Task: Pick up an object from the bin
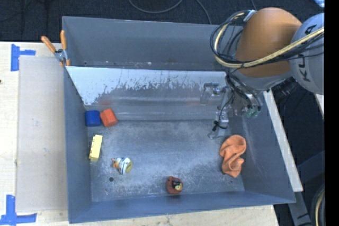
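My gripper (pixel 221 122) hangs low over the right part of the bin, below the orange wrist cover. An orange crumpled cloth (pixel 233 155) lies just below and to the right of it on the bin floor, apart from the gripper. A small dark red round thing (pixel 174 185) with a yellow spot sits near the front wall, left of the cloth.
At the left lie a blue block (pixel 92 118) and an orange block (pixel 108 117) side by side, with a yellow block (pixel 96 146) below them. A small white and yellow toy (pixel 123 165) rests near the front left.
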Robot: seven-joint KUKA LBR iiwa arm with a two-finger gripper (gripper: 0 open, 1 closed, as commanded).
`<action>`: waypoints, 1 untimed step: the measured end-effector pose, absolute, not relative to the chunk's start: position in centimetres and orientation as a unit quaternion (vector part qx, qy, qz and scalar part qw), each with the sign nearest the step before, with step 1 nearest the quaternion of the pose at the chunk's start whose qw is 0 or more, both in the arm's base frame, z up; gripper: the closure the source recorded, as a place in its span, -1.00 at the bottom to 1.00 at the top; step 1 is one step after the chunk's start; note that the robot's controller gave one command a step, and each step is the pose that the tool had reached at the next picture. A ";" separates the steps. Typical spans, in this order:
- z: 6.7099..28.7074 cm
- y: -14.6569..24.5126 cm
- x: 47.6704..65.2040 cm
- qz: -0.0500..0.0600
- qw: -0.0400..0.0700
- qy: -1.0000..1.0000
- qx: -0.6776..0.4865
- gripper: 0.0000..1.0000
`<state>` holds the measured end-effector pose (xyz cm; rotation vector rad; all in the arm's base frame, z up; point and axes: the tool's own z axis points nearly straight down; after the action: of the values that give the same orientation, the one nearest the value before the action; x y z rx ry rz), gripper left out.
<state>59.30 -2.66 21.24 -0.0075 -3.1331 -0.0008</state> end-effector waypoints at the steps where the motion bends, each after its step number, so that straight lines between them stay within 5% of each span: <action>1: 21.7 -2.6 59.4 0.000 0.000 -1.000 -0.002 -1.00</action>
<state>59.44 -2.65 21.71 -0.0070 -3.1406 -0.0006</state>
